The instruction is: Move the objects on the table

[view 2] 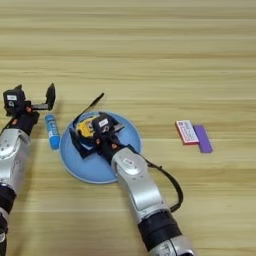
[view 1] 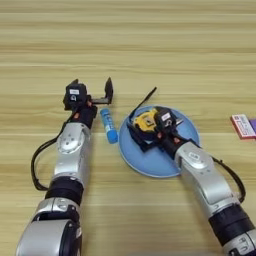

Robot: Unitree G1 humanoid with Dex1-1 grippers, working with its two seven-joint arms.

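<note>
Left claw [view 1: 91, 90]: mine, left of centre in the frame, fingers spread wide, holding nothing, just above the tube's upper end
Right claw [view 1: 142, 131]: mine, over the plate near frame centre, open at the tape
Tape [view 1: 145, 121]: yellow and black, on the upper left part of the plate, its black strap [view 1: 145, 99] running up and right past the rim
Plate [view 1: 150, 162]: light blue, centre of the frame, flat on the desk [view 1: 150, 45]
Tube [view 1: 108, 126]: blue, lying just left of the plate
Cards: a red-and-white one [view 2: 187, 132] and a purple one [view 2: 203, 138] touching, at right, well apart from the plate
</note>
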